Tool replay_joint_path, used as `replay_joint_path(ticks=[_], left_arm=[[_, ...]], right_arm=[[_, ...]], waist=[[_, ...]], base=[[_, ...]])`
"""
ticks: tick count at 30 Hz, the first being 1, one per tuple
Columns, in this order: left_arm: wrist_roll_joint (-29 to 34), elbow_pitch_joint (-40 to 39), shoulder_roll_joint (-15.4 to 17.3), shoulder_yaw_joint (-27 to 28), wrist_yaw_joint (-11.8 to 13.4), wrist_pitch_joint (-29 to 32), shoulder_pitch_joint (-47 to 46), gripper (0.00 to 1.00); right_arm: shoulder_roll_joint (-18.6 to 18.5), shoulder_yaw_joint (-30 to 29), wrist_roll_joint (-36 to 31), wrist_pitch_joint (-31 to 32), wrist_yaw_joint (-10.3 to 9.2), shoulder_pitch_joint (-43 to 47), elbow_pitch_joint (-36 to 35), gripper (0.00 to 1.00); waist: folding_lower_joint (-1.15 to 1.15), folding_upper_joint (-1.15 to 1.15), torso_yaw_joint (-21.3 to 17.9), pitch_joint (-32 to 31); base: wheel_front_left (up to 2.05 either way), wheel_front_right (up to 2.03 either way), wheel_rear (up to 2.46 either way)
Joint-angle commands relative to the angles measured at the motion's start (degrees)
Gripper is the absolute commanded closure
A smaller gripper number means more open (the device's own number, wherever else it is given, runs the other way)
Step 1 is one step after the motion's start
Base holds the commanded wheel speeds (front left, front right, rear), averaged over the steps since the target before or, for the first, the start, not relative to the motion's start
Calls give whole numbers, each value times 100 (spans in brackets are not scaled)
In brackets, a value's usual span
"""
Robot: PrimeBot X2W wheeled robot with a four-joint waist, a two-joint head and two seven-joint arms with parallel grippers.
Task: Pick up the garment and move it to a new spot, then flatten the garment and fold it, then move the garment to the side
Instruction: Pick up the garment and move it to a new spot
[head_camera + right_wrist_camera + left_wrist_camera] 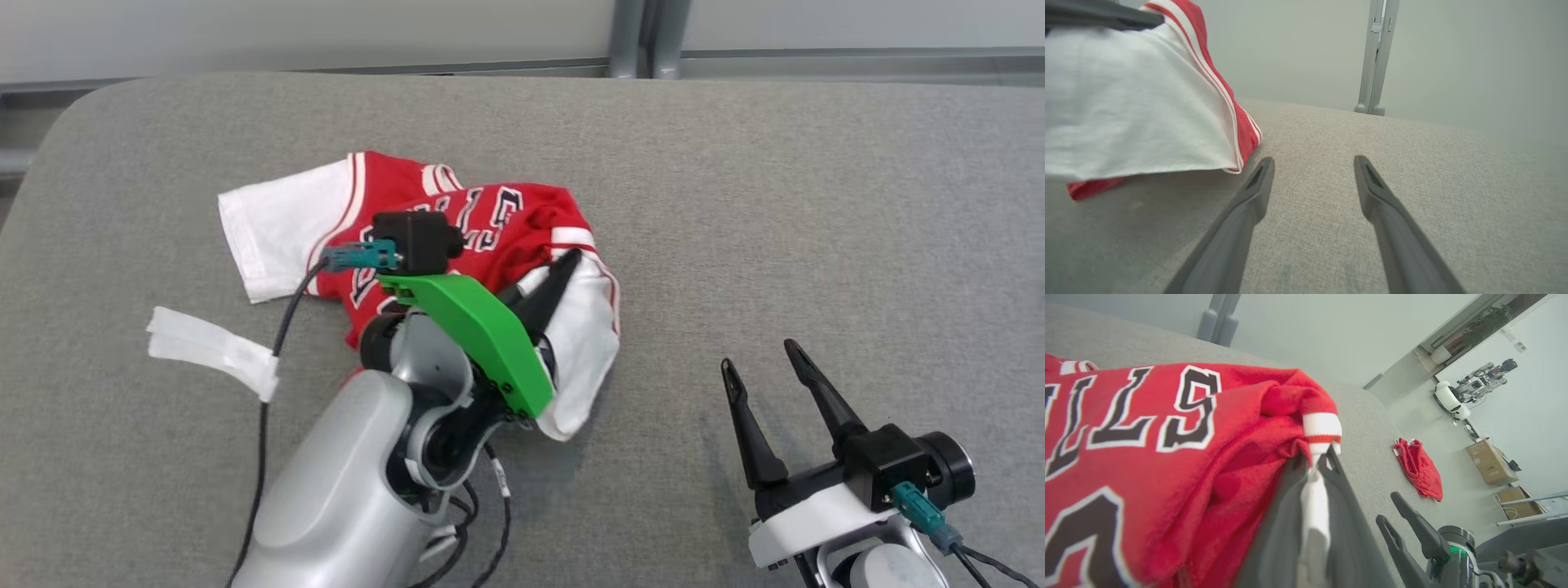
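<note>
On the grey padded surface (816, 204), centre-left: one garment (490, 220), a red jersey with white sleeves and black, white-edged lettering. It lies crumpled, with one white sleeve spread flat toward the left and the other bunched at the right.

Left gripper (563, 273): set over the garment's right side, jaws drawn almost together and clamped on a fold of white sleeve just below the red-and-white striped cuff. In the left wrist view, white cloth is pinched between the two dark fingers (1347, 506). A green bracket (482, 335) and a black camera block (412, 241) on the wrist cover part of the lettering.

Right gripper (759, 355): at lower right, over bare surface and apart from the garment. Its jaws are spread wide with nothing between them (the right wrist view shows only grey weave in the gap). In that view the sleeve's hem hangs near one finger, its edge raised off the surface.

Sundries: a dark cable (269, 392) carrying a strip of white tape (212, 351), left of the left arm. A second red cloth (1419, 469) lies on the surface, off to the right, and cardboard boxes (1490, 461) lie beyond the surface's edge.
</note>
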Motion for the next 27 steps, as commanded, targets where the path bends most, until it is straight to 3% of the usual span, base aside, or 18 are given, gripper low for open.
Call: replay_joint_path(ticks=[1,5,8,14,15,17,18,19,27], left_arm=[[-174,-1,-19,-151,80,-115,-56,100],[-660,84,-15,-922,361,-575,-365,100],[-642,506,5,-1300,554,-850,-534,100],[-544,1587,1,-1589,593,-1175,-345,100],[-524,1718,-2,-1606,576,-1229,-308,93],[-502,1908,11,-1627,571,-1303,-236,52],[-458,1988,56,-1654,566,-1323,-212,11],[-421,2046,104,-1666,571,-1360,-195,0],[-427,1757,419,-1477,698,-1738,114,0]], right_arm=[[14,32,31,-19,-7,95,8,0],[30,91,27,-19,-7,169,43,0],[52,133,30,-19,-7,187,67,0],[74,129,71,-19,-7,222,84,0],[76,116,75,-19,-7,227,90,0],[81,92,117,-19,-7,263,123,0],[87,127,140,-18,-7,281,156,0],[90,186,177,-19,-7,305,206,0],[86,619,772,-18,-7,275,716,0]], waist=[[0,69,-443,-68],[0,69,-752,-1],[0,69,-953,43],[0,69,-1157,93],[0,69,-1159,98],[0,69,-1123,88],[0,69,-1091,71],[0,69,-1050,52],[0,69,-587,-148]], base=[[0,0,0],[0,0,0],[0,0,0],[0,0,0],[0,0,0],[0,0,0],[0,0,0],[0,0,0],[0,0,0]])
